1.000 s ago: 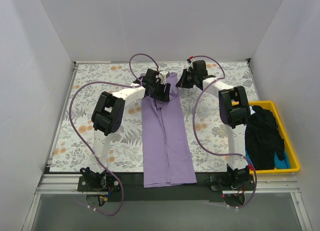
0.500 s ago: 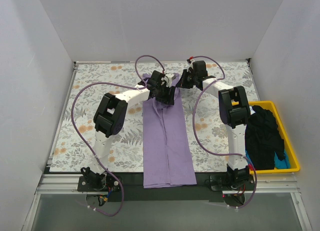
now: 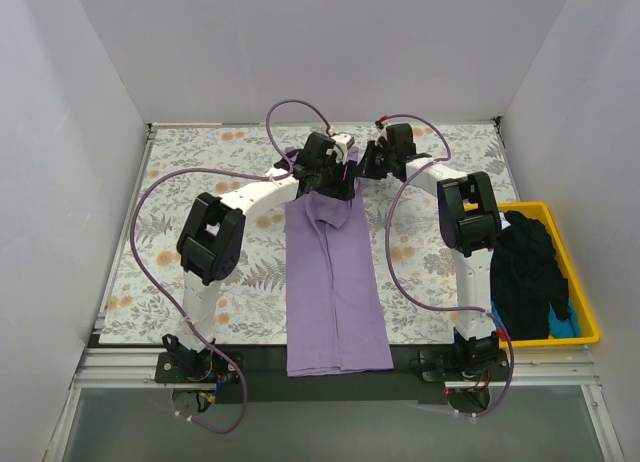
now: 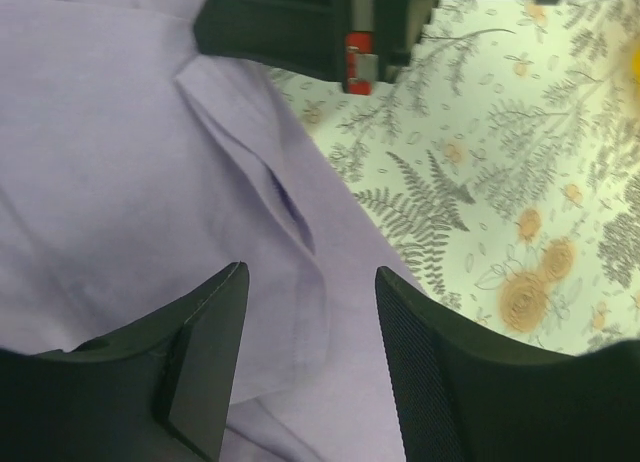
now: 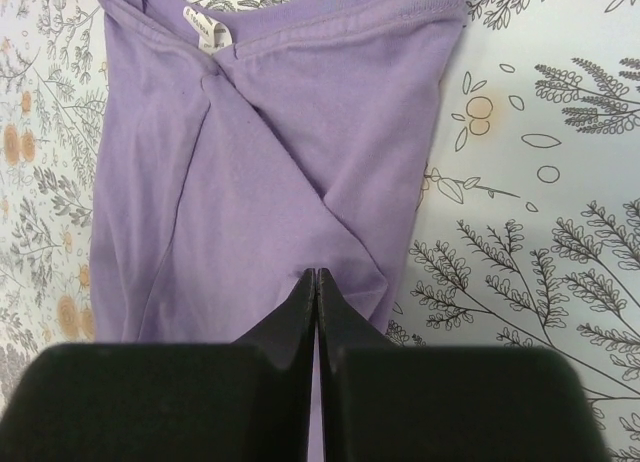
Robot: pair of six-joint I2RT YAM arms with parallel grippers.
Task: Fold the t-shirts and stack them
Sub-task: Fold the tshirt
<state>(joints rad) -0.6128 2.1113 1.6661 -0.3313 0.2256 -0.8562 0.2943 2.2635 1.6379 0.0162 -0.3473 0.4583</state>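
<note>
Top external view: lavender t-shirt [image 3: 335, 282] lies as a long lengthwise-folded strip down the middle of the bench [image 3: 200, 182], hem at the near edge, collar end far. Left end effector [image 3: 335, 182] and right end effector [image 3: 366, 166] are both at the collar end. Black t-shirt [image 3: 528, 267] and blue t-shirt [image 3: 566, 328] sit in the yellow tray [image 3: 592, 322], far right.

Left wrist view only: fingers [image 4: 215, 322] spread wide over the fabric, holding nothing.

Right wrist view only: fingers pressed fully together, creases gathering at their tips, so apparently pinching the shirt; neck label [image 5: 205, 27] is visible.

Step, judged: still tidying the folded-in sleeve flap of the lengthwise fold. Next move calls for the left end effector to work on the sleeve flap, while the collar end stays flat at the far end.
</note>
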